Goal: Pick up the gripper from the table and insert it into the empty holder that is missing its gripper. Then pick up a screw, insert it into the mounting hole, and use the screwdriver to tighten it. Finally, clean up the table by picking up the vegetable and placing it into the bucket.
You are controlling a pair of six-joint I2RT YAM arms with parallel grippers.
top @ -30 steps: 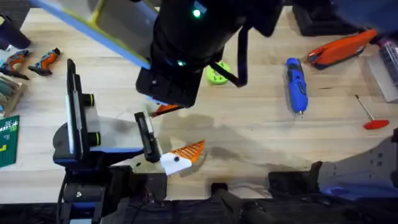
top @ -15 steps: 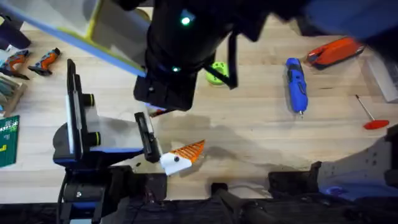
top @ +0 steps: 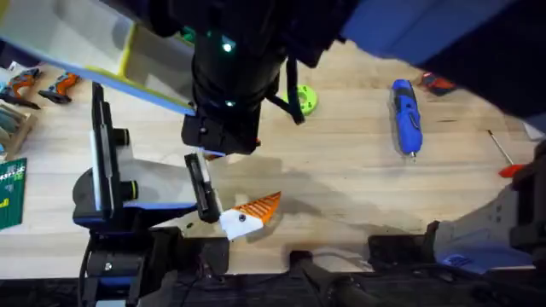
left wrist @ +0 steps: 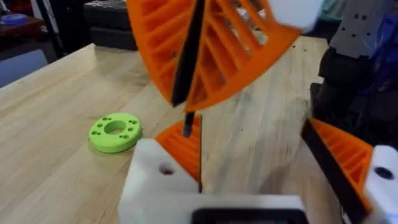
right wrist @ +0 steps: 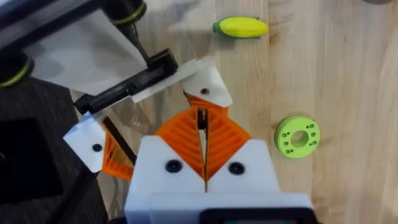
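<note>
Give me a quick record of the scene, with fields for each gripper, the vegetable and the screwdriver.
left gripper: open
right gripper: shut on a thin dark piece, apparently the screw, close to the holder
vegetable: lying on the table
screwdriver: lying on the table
green disc: flat on the table

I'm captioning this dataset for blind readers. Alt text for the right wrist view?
The right gripper, its orange-padded jaws pinched on a thin dark object, hangs over the table just above a white holder on a pale robot arm. A green disc lies beside it and a yellow-green vegetable farther off.
</note>
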